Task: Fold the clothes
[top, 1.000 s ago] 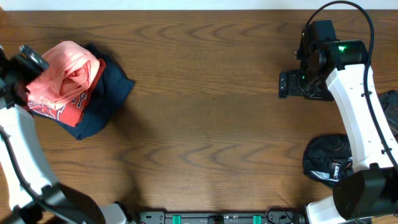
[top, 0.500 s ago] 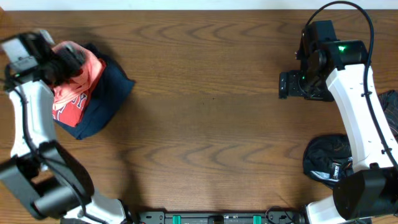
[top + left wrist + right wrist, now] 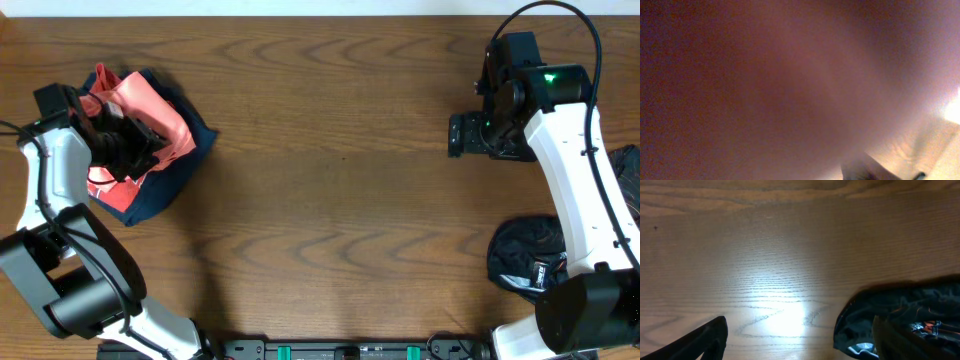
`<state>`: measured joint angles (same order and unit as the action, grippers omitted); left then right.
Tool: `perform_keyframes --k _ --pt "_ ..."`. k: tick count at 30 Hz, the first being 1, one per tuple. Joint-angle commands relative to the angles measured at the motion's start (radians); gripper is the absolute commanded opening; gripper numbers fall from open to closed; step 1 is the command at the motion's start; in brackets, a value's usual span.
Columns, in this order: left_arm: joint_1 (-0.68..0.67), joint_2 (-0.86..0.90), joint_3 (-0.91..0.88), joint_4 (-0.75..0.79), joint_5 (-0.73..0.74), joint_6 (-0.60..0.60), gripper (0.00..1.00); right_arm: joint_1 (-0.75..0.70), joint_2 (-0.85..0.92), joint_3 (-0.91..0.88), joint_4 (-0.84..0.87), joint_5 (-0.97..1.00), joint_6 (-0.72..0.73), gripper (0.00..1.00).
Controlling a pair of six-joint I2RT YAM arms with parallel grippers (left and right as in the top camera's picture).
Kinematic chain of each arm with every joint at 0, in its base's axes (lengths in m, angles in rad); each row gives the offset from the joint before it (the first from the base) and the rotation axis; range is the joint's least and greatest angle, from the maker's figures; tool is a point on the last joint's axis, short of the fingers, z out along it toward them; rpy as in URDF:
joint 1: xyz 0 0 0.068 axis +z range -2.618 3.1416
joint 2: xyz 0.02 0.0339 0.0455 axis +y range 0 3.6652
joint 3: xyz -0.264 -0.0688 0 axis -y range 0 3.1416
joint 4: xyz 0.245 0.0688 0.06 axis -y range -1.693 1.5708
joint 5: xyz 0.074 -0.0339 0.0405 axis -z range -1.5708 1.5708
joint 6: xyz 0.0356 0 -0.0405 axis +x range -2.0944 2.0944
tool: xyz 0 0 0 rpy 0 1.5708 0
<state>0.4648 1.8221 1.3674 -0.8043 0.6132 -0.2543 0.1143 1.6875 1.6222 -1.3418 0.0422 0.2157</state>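
One pink shirt [image 3: 160, 110] upper left w/ left claw [image 3: 125, 148] on it, grip unclear; right claw [image 3: 462, 135] wide apart, empty, over table [image 3: 330, 200].

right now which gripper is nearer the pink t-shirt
Left. The left gripper is right on the salmon-pink T-shirt; the right gripper is far away across the table.

Dark wood-grain table [image 3: 340, 200]; light glare [image 3: 785, 305] on surface.

No readable text or labels anywhere
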Motion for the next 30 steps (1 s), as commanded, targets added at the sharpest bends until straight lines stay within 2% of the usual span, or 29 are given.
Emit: perform_keyframes --k 1,3,6,7,8,13,16,19,21,24,27,30 --pt "0.006 -0.105 0.031 0.005 0.095 0.037 0.57 -0.011 -0.001 0.009 0.0 0.023 -0.015 0.91" --pt "0.0 -0.178 0.033 0.021 0.095 0.045 0.64 -0.012 -0.001 0.009 0.003 0.026 -0.015 0.91" --pt "-0.038 -0.297 0.033 0.05 0.093 0.087 0.92 -0.031 -0.001 0.009 0.021 0.021 -0.014 0.94" --pt "-0.058 -0.325 0.033 0.055 0.087 0.101 0.98 -0.04 -0.001 0.009 0.031 0.011 -0.014 0.95" --pt "-0.087 -0.354 0.033 0.055 0.06 0.105 0.98 -0.053 -0.001 0.009 0.045 -0.005 -0.014 0.99" --pt "-0.273 -0.402 0.033 -0.013 -0.154 0.173 0.98 -0.133 -0.001 0.009 0.13 -0.158 -0.072 0.99" --pt "-0.37 -0.397 0.033 -0.157 -0.333 0.172 0.98 -0.185 -0.001 0.009 0.123 -0.22 -0.099 0.99" --pt "-0.417 -0.399 0.033 -0.347 -0.475 0.17 0.98 -0.226 -0.001 0.009 0.043 -0.235 -0.101 0.99" --pt "-0.417 -0.399 0.031 -0.459 -0.512 0.163 0.98 -0.249 -0.001 0.009 -0.016 -0.235 -0.101 0.99" --pt "-0.416 -0.418 0.016 -0.549 -0.511 0.152 0.98 -0.273 -0.011 0.009 -0.085 -0.235 -0.101 0.99" --pt "-0.416 -0.502 -0.041 -0.544 -0.51 0.152 0.98 -0.277 -0.051 -0.001 -0.134 -0.242 -0.101 0.99" --pt "-0.416 -0.661 -0.134 -0.483 -0.51 0.148 0.98 -0.275 -0.152 -0.059 -0.105 -0.242 -0.1 0.99"
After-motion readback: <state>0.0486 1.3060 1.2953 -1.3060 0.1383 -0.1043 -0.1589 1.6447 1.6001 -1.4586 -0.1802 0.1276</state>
